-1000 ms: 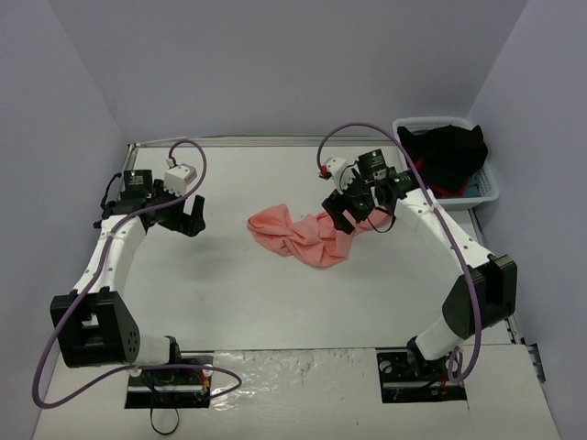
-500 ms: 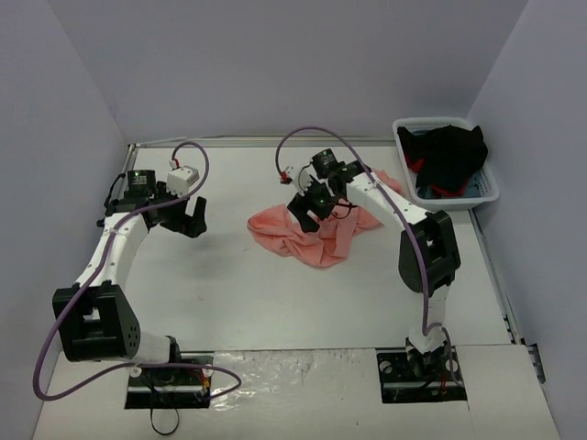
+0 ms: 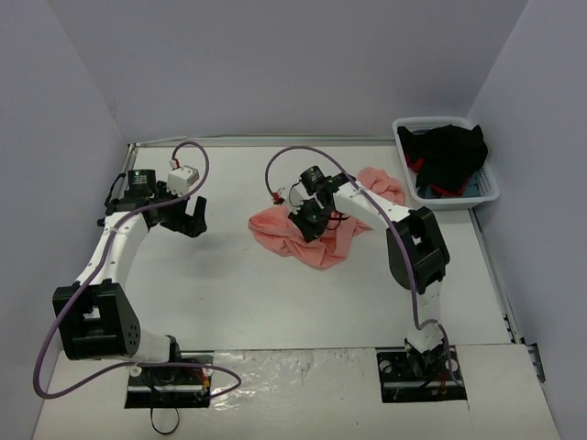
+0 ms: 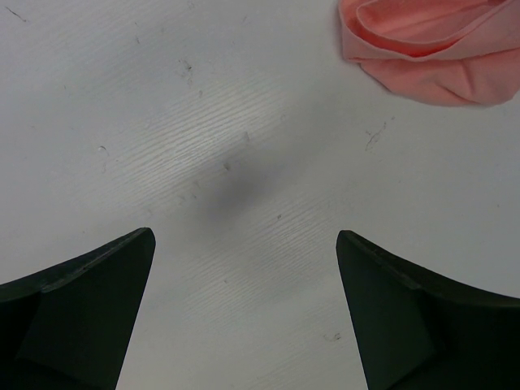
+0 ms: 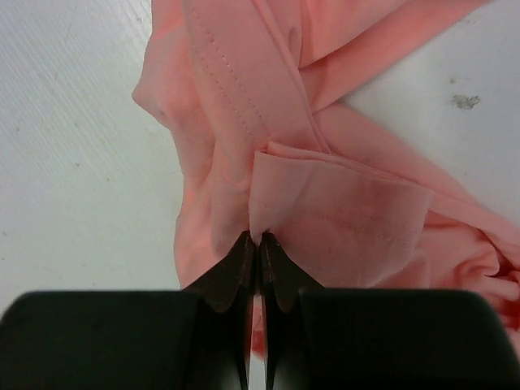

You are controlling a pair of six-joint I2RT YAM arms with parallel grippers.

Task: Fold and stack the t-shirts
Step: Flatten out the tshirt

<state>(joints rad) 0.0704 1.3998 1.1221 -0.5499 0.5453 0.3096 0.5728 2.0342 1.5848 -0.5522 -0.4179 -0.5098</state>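
A crumpled salmon-pink t-shirt [image 3: 316, 247] lies mid-table, with one part trailing toward the back right. My right gripper [image 3: 307, 223] sits on the heap. In the right wrist view the right gripper [image 5: 258, 238] is shut, pinching a raised fold of the t-shirt [image 5: 341, 211] between its fingertips. My left gripper [image 3: 193, 220] hovers to the left of the cloth. The left wrist view shows the left gripper [image 4: 244, 236] wide open over bare table, with an edge of the t-shirt [image 4: 422, 49] at the top right of that view.
A white plastic basket [image 3: 489, 183] stands at the back right, holding dark clothing [image 3: 448, 156] with red trim. Grey walls close in the table at the back and sides. Purple cables loop above both arms.
My right arm swung left over the t-shirt and its jaws closed on a fold. The cloth's right part now trails toward the back right. The left arm stayed put.
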